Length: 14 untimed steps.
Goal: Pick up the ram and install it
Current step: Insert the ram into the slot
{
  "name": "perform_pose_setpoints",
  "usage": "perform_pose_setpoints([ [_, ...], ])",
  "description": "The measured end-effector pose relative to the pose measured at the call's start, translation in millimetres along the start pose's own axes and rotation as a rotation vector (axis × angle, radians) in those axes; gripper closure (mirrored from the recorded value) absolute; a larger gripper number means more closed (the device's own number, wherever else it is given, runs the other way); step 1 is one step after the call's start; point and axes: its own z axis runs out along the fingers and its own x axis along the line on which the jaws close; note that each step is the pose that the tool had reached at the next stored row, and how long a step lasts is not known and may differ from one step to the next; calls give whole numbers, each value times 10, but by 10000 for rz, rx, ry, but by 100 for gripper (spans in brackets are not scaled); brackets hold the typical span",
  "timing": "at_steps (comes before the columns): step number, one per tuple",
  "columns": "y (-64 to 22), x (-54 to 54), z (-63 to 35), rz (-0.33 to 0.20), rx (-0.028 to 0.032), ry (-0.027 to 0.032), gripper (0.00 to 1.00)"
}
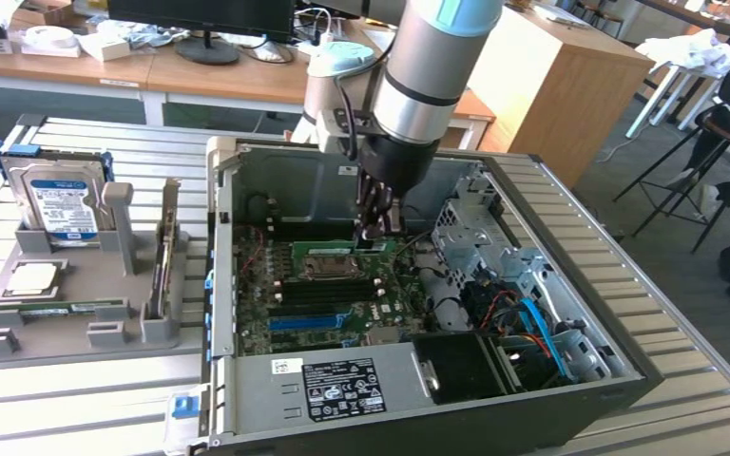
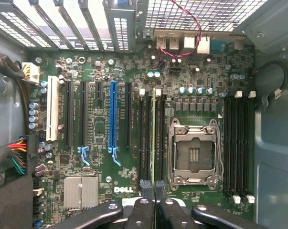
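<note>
Jaws are pinched nearly shut on the ram (image 2: 154, 133), a thin green stick seen edge-on. Its long axis runs straight out from them, along the black memory slots (image 2: 144, 138). At the exterior view's left, a like stick (image 1: 54, 309) lies on the grey tray (image 1: 48, 344). Further right, the grip is in view, but whether the ram touches a slot cannot be told.

Thin green ram (image 2: 154, 133) stands edge-on, pinched between fingers (image 2: 143, 213).
</note>
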Motion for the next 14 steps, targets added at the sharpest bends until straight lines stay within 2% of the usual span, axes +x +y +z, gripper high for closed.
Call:
perform_pose_setpoints([
  [8,0,19,-1,0,0,0,88],
  [14,-1,21,42,-4,64,-1,88],
])
